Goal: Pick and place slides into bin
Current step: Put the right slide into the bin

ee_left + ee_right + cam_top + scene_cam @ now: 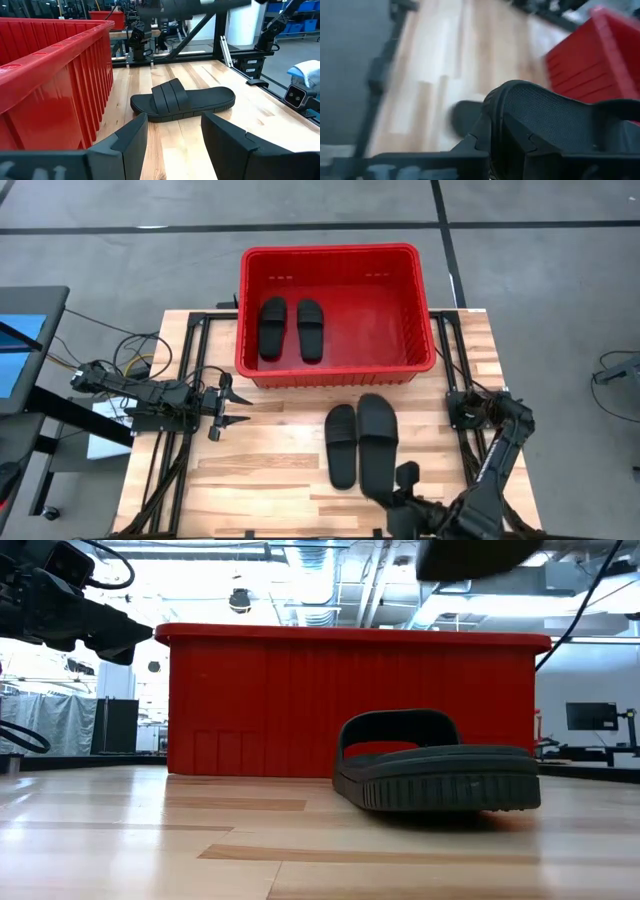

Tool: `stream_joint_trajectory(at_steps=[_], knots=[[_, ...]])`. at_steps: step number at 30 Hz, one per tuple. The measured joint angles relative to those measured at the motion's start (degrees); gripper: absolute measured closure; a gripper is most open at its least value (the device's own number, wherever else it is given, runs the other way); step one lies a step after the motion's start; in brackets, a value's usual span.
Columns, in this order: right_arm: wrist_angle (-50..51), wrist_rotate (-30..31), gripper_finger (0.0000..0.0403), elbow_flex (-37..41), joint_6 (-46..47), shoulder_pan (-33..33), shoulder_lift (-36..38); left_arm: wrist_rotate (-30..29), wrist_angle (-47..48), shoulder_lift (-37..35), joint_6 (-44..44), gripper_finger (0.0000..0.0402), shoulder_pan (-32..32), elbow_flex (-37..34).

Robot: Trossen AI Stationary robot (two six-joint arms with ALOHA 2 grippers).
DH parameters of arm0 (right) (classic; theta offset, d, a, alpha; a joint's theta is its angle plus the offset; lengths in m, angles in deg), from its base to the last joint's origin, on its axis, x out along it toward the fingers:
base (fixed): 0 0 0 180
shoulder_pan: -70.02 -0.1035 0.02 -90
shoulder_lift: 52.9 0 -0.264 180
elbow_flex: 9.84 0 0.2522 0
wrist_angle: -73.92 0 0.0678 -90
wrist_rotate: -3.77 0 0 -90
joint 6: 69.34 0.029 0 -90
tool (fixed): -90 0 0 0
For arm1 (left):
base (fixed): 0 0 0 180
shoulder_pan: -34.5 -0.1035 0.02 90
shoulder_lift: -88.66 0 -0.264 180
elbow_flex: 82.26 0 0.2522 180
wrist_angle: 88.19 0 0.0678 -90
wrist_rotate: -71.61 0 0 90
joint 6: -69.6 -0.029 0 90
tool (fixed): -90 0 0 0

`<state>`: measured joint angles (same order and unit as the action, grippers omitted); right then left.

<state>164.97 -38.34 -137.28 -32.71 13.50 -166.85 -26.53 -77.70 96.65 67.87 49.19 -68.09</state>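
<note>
The red bin [338, 370] stands at the table's far side with two black slides [272, 328] [311, 330] lying flat on its floor. A third slide [342, 445] rests sole-down on the wood in front of the bin [440, 765] [182, 100]. Right beside it, a fourth slide [378, 438] is up in the air, with my right gripper [397, 485] shut on it; in the low view it shows as a dark shape at the top [480, 555]. My left gripper [236, 408] waits open at the table's left, its fingers [135, 140] holding nothing. My right gripper pinches the slide's near end [495, 115] between its two fingers [520, 137]. The fingers come from the table's right side, slanting down, and lie across the slide. The slide is lifted clear of the table and reaches out toward the bin.
Black frame rails [170, 460] run along both sides of the wooden table top. Bare wood lies between the left gripper and the slide on the table. The right half of the bin floor [375, 325] holds nothing.
</note>
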Motion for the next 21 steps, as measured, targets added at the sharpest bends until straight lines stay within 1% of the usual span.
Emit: stream_joint_trajectory(at_steps=[5, 6, 9, 11, 17, 21], knots=[[12.79, 8.73, 0.0396, -6.48, -1.43, 1.73, 0.04, 0.0, 0.0, 0.0, 0.0, 0.0223, -0.01, 0.0], [13.17, 10.48, 0.0396, -7.22, -2.94, 2.39, 0.17, 0.0, 0.0, 0.0, 0.0, 0.0223, -0.01, 0.0], [11.93, 12.53, 0.0396, -7.33, -12.94, 3.85, 2.52, 0.0, 0.0, 0.0, 0.0, 0.0223, 0.01, 0.0], [12.87, 14.68, 0.0396, -7.35, -15.99, 5.71, 4.56, 0.0, 0.0, 0.0, 0.0, 0.0223, -0.01, 0.0], [12.82, 15.88, 0.0396, -5.52, -21.7, 12.49, 14.09, 0.15, 0.02, 0.0, 0.0, 0.0223, 0.01, 0.0], [11.69, 15.75, 0.0396, -1.56, -23.65, 17.62, 22.03, 0.15, 0.02, 0.0, 0.0, 0.0223, -0.01, 0.0]])
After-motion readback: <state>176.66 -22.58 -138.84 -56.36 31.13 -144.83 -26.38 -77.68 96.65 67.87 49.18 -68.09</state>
